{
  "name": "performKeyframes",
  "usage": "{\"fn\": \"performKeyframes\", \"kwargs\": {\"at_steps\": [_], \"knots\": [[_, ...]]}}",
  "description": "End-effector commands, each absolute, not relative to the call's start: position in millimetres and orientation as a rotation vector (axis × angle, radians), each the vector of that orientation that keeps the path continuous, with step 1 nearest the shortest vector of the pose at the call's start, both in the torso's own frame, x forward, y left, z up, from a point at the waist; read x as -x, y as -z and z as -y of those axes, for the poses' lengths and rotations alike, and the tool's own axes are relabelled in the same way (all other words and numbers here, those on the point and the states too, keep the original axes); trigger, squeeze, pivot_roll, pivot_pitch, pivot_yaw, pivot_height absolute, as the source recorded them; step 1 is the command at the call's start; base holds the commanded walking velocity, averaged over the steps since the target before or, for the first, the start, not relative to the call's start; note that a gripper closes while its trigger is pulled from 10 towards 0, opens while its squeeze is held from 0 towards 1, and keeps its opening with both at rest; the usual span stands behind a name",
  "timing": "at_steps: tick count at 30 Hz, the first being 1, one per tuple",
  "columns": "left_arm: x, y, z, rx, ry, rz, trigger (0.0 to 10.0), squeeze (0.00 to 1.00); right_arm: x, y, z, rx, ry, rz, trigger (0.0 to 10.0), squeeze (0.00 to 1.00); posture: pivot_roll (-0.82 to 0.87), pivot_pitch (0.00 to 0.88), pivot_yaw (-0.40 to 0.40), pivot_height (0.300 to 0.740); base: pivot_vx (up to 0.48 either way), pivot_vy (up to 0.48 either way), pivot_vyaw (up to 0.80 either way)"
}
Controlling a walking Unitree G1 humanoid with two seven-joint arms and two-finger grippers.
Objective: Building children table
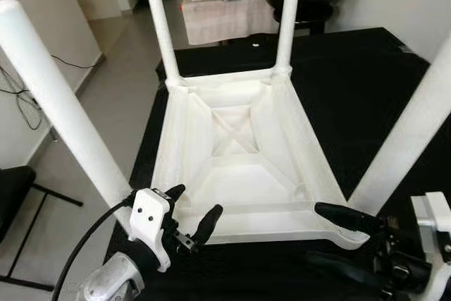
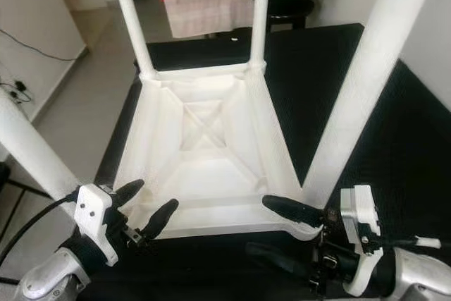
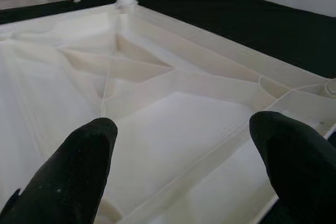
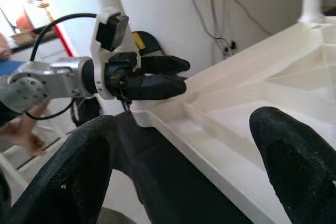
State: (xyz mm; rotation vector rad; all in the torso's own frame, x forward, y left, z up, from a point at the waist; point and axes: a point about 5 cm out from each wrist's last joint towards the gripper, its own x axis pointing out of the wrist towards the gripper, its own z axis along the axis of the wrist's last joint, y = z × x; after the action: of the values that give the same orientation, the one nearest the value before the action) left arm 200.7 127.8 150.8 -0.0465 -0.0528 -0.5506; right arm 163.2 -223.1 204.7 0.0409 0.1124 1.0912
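A white plastic children's table (image 1: 239, 167) lies upside down on a black surface (image 1: 366, 82), its ribbed underside facing up. Four white legs stand up from its corners: near left (image 1: 63, 111), far left (image 1: 161, 19), far right (image 1: 287, 19) and near right (image 1: 416, 132). My left gripper (image 1: 196, 202) is open at the table's near left corner, just over the rim (image 3: 210, 166). My right gripper (image 1: 317, 234) is open at the near right corner, its upper finger over the rim and its lower finger beneath it. The right wrist view looks across the near rim (image 4: 210, 156) to the left gripper (image 4: 157, 77).
Light floor runs along the left, with a black stand (image 1: 14, 195) and a wall cable (image 1: 28, 103). Behind the black surface stands a cloth-covered table (image 1: 225, 15). A person's hand (image 4: 21, 124) is off to the far side of my left arm.
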Motion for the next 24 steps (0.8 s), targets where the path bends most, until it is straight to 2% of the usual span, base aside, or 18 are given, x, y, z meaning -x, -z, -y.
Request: {"fn": "performKeyframes", "kwargs": {"at_steps": [1,9,13,21,24], "knots": [[-199.7,-144.7,-133.4,0.020,0.539,0.026,10.0,0.00,-163.0,-209.6,225.3,-0.016,-1.109,-0.121,10.0,0.00,-0.21,0.076,0.074,0.740,0.000,0.000,0.00],[-199.1,-144.1,-135.0,0.012,0.537,0.022,10.0,0.00,-151.1,-216.6,251.4,0.118,-1.178,-0.265,10.0,0.00,-0.21,0.076,0.076,0.740,0.000,0.000,0.00],[-198.9,-143.6,-135.0,-0.002,0.543,0.018,10.0,0.00,-154.3,-215.3,259.8,0.181,-1.129,-0.311,10.0,0.00,-0.20,0.079,0.080,0.740,0.000,0.000,-0.80],[-202.4,-144.0,-134.0,-0.046,0.530,0.023,10.0,0.00,-157.9,-214.4,256.3,0.198,-1.110,-0.294,10.0,0.00,-0.20,0.082,0.083,0.740,0.000,0.000,-0.80],[-205.4,-145.5,-135.7,-0.078,0.505,0.038,10.0,0.00,-165.8,-218.5,257.5,0.231,-1.056,-0.256,10.0,0.00,-0.21,0.086,0.086,0.740,0.000,0.000,0.00]]}}
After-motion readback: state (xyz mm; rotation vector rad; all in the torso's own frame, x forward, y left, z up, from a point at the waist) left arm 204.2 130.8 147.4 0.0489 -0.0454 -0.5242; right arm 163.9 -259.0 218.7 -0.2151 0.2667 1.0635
